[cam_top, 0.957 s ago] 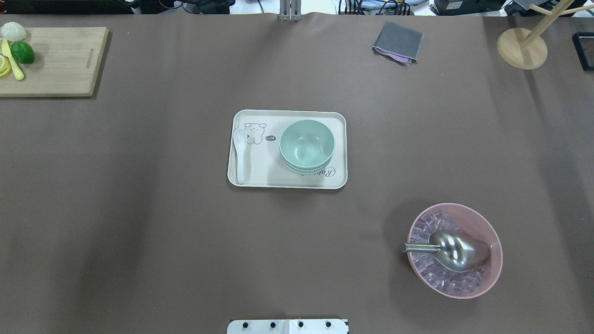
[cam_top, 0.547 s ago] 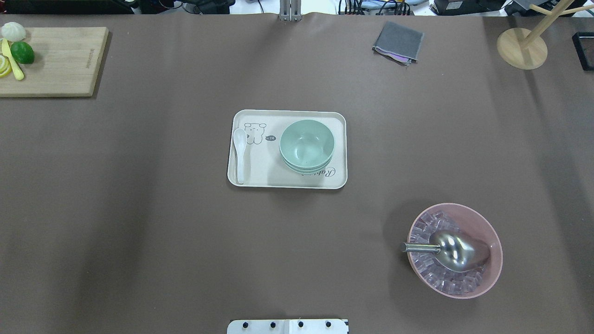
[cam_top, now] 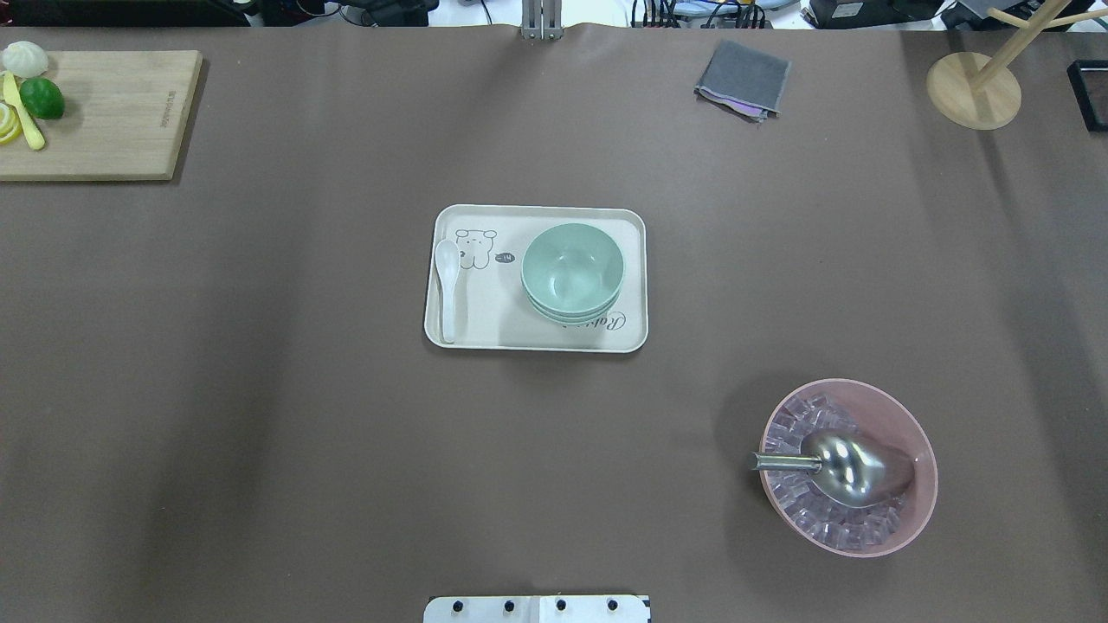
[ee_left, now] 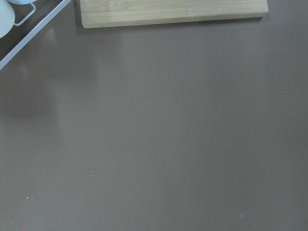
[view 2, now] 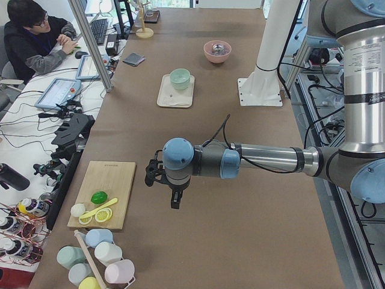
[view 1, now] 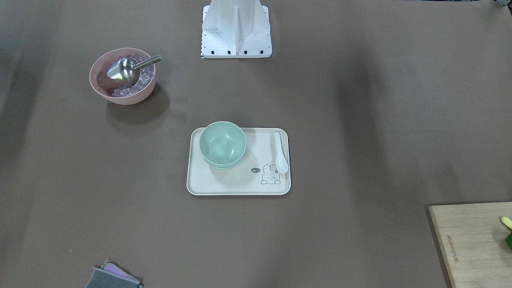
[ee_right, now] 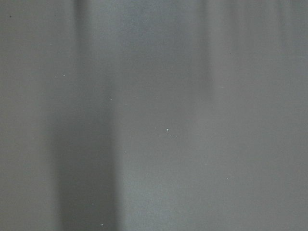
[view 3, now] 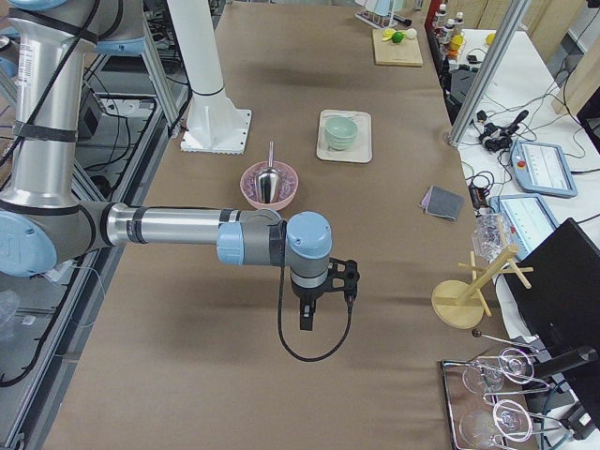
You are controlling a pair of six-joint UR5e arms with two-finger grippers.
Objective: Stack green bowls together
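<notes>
- Left arm point(view 2: 264, 159) is stretched out flat, wrist bent so the left gripper point(view 2: 174, 201) points straight down.
- Right arm point(view 3: 169, 227) is doing the same thing, with the right gripper point(view 3: 307, 319) hanging downward.
- Honestly can't tell whether either one's fingers are apart or together.

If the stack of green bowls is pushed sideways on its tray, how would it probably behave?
The green bowls look like thin plastic, so probably light and stiff. Nested low on the smooth tray, they would likely slide rather than tip, stopping at its raised rim.
</notes>
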